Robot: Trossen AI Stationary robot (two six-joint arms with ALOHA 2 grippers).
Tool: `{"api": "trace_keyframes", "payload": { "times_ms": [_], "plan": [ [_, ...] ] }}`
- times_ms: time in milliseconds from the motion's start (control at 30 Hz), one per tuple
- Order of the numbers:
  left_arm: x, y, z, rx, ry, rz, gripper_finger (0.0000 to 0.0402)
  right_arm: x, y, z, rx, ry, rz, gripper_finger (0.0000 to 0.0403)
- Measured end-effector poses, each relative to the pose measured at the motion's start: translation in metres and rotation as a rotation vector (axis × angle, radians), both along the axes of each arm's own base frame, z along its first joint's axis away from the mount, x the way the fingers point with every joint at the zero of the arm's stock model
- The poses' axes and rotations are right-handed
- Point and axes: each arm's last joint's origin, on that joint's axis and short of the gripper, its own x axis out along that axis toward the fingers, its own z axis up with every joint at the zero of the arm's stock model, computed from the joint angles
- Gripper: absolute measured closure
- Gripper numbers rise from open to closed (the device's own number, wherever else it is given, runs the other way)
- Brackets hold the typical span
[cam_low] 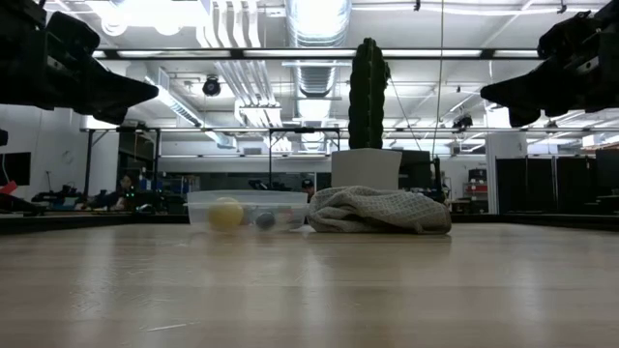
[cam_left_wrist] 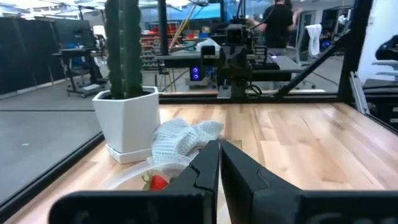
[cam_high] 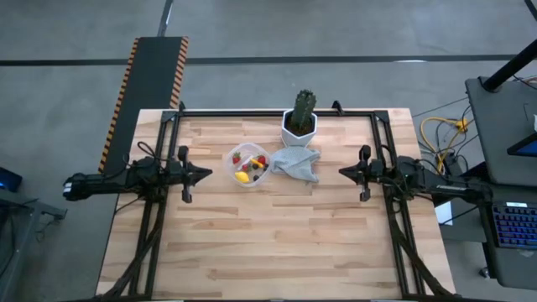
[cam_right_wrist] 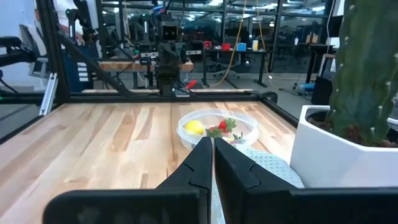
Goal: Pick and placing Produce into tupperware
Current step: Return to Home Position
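The clear round tupperware [cam_high: 247,165] sits on the table's far middle; it holds the produce: red strawberry-like pieces [cam_right_wrist: 222,127], a yellow lemon-like piece [cam_right_wrist: 194,127] and a few small dark ones. It also shows in the low view as the tupperware [cam_low: 247,210]. My left gripper [cam_high: 208,174] hovers shut at the table's left side, pointing level toward the tupperware, clear of it. My right gripper [cam_high: 341,172] hovers shut at the right side, pointing level toward the cloth. Both grippers hold nothing.
A green cactus in a white hexagonal pot [cam_high: 299,122] stands at the far middle. A pale blue-grey cloth [cam_high: 296,162] lies crumpled between the pot and the tupperware. Bare wood spreads over the near half of the table [cam_high: 277,243].
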Motion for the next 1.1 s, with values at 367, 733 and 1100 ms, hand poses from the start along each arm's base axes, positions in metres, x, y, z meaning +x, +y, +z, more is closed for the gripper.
{"api": "trace_keyframes", "payload": {
  "times_ms": [367,733,1100],
  "plan": [
    [0.0004,-0.0024,-0.0006,-0.007,0.001,-0.082,0.0402,0.0009,0.0002,-0.0008,0.009,0.012,0.010,0.0394],
    [0.0006,-0.0023,-0.0010,-0.003,0.002,-0.080,0.0402,0.0009,0.0002,-0.0008,0.002,0.013,0.009,0.0394],
    [0.0009,-0.0023,-0.0013,-0.004,0.006,-0.080,0.0402,0.0009,0.0000,-0.0008,0.086,0.005,0.001,0.0394]
  ]
}}
